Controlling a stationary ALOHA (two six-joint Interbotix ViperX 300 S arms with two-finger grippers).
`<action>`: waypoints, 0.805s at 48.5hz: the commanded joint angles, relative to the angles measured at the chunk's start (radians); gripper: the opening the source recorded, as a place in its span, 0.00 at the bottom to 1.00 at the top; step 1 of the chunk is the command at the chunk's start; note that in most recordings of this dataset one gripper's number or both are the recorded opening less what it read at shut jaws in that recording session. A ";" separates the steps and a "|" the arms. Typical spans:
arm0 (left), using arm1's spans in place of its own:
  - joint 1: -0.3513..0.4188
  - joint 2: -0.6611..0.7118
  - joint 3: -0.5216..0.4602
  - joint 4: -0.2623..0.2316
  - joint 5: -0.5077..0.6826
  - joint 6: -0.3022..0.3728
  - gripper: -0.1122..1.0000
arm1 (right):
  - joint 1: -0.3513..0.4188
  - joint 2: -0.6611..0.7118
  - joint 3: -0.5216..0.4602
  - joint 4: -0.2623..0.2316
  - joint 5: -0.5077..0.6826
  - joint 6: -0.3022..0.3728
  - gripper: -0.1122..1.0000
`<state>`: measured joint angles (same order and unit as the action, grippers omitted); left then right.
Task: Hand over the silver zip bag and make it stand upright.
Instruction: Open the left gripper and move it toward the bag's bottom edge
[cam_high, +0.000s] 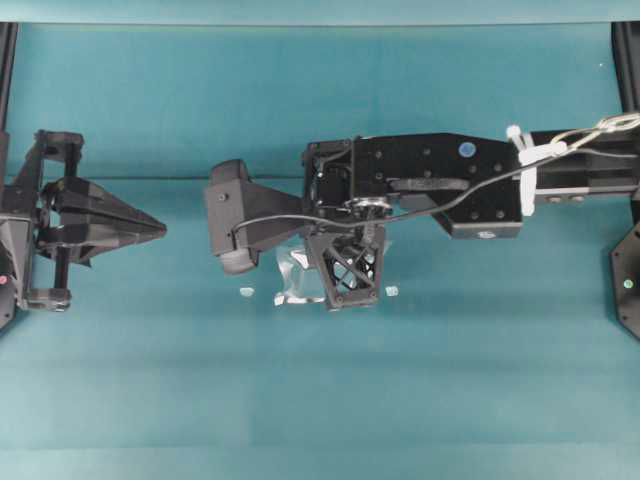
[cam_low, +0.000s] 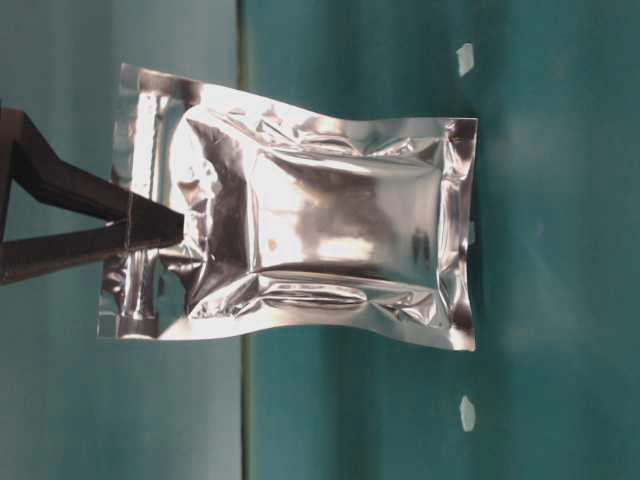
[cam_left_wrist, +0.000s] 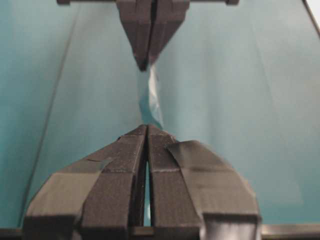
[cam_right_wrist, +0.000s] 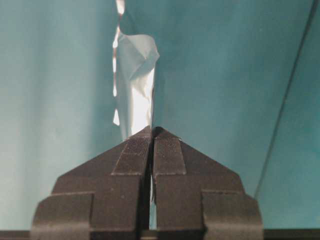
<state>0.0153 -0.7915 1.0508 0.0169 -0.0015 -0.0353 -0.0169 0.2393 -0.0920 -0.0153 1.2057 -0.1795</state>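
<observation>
Bag (cam_low: 300, 225) hangs edge-on below the right gripper (cam_right_wrist: 151, 131), whose jaws are pinched shut on its zip end; the far sealed end sits at or just above the table (cam_high: 150, 400). It looks light, thin, crinkly and slick, likely to flop. The stiffer sealed border seems the best hold. Left gripper (cam_high: 160, 229) waits well apart, closed and empty.

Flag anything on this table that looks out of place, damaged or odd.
Three tiny white scraps lie on the teal table cloth, near the crinkled silver foil zip bag: one left of it, one right, one by its edge. They look like stray debris. The bag is creased but shows no tear; the right pincer pinches its zip end.
</observation>
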 joint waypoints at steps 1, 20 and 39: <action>0.005 0.003 -0.006 0.003 -0.009 -0.003 0.14 | 0.003 -0.008 -0.023 -0.011 -0.002 -0.012 0.11; 0.005 0.003 0.006 0.005 -0.006 -0.006 0.62 | 0.005 0.002 -0.044 -0.023 0.003 -0.011 0.11; 0.005 0.035 0.015 0.003 -0.011 -0.054 0.77 | 0.006 0.002 -0.044 -0.098 0.006 -0.012 0.11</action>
<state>0.0169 -0.7731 1.0707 0.0184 -0.0031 -0.0721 -0.0138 0.2546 -0.1181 -0.0920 1.2164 -0.1810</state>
